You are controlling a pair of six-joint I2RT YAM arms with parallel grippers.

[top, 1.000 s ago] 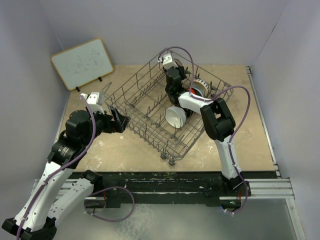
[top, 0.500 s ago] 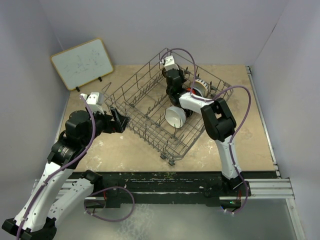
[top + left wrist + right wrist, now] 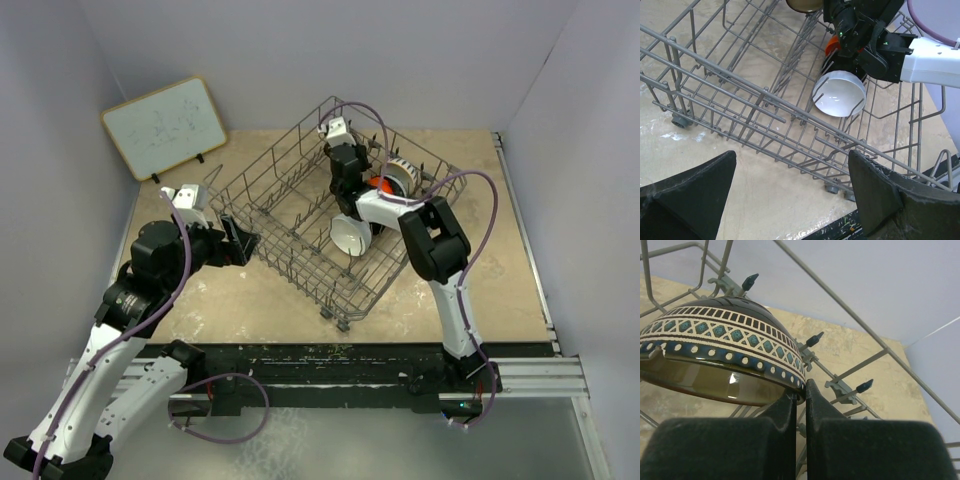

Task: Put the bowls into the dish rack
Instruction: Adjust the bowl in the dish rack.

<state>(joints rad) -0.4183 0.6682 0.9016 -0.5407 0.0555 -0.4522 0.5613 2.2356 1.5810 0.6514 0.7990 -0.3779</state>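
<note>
Your right hand (image 3: 800,402) pinches the blue-and-white patterned round bowl (image 3: 720,332) by its rim.
Your left hand (image 3: 790,167) hangs spread, lower frame, beside the grey metal wire dish rack (image 3: 765,91).

Blind spots I'm seeing
An edge is cropping the patterned bowl (image 3: 715,340); the right arm (image 3: 875,40) is covering most of the orange-red bowl (image 3: 831,46); the brown bowl (image 3: 804,5) is running off-frame.

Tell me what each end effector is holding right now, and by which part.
Right end effector: shut on the patterned bowl, apparently pinching the edge of its rim. Left end effector: open, holding nothing.
</note>
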